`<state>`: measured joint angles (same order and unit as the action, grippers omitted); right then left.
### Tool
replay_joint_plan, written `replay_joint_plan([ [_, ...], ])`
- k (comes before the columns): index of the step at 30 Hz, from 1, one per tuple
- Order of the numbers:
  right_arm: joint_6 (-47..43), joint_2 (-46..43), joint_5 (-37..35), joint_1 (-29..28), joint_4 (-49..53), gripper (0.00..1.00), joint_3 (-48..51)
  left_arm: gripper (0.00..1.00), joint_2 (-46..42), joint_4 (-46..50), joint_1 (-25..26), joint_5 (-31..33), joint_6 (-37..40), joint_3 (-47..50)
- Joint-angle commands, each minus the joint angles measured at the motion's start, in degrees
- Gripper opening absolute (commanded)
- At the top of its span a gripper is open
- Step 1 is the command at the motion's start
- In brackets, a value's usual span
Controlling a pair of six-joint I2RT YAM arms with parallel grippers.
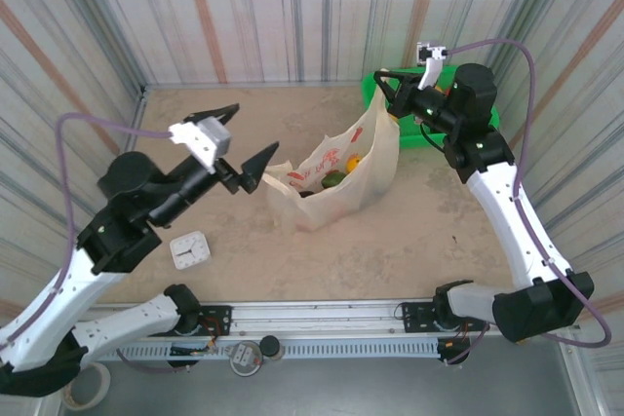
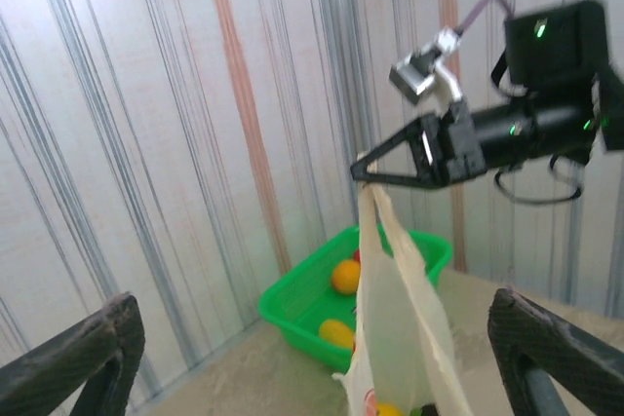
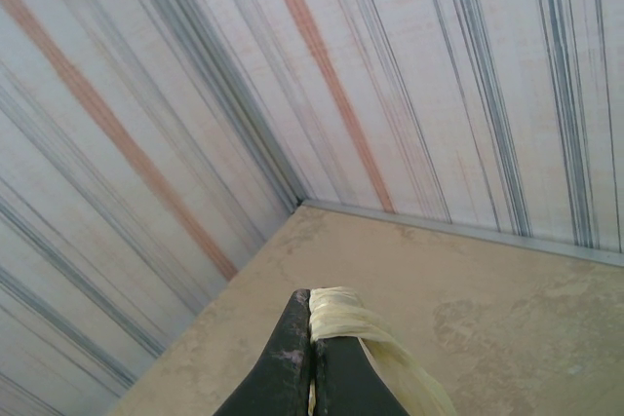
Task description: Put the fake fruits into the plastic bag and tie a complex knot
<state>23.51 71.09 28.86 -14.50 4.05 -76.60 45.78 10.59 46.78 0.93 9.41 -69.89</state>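
Note:
The cream-yellow plastic bag [image 1: 336, 182] stands in the middle of the table, its mouth stretched up to the right. Inside it lie fake fruits: an orange-yellow one [image 1: 356, 161] and a green one [image 1: 334, 179]. My right gripper [image 1: 380, 80] is shut on the bag's twisted handle [image 3: 341, 317], holding it high above the table. In the left wrist view that handle [image 2: 375, 211] hangs from the right gripper [image 2: 363, 170]. My left gripper [image 1: 256, 127] is open just left of the bag, its wide-set fingers [image 2: 93, 358] holding nothing. No knot is visible.
A bright green basket [image 2: 302, 304] sits at the back right corner with an orange fruit [image 2: 343, 277] and a yellow fruit [image 2: 336, 333] in it. A small white square timer [image 1: 190, 248] lies near the table's front left. Striped walls close in on three sides.

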Motion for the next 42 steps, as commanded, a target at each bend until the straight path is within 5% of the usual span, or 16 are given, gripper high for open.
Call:
replay_joint_plan([
  [1,0.90,0.45,-0.78,0.69,-1.33,0.00,-1.75,0.99,-1.93,-0.71,-2.70,-9.77,-4.05,0.44],
  [13,2.41,2.12,0.82,1.93,-1.55,0.00,-2.86,0.99,-8.94,-20.81,-3.54,-16.93,-9.92,27.83],
  [29,3.32,2.06,2.16,1.94,-1.92,0.00,-2.69,0.97,1.89,-35.55,-3.59,-19.35,-12.05,31.37],
  [35,3.62,1.85,2.26,1.93,-2.12,0.00,-1.98,0.78,4.41,-38.44,-3.54,-19.69,-10.99,31.05],
  [42,4.06,1.17,3.52,1.84,-1.89,0.00,-0.62,0.33,7.12,-38.82,-5.58,-21.61,-12.60,29.76],
])
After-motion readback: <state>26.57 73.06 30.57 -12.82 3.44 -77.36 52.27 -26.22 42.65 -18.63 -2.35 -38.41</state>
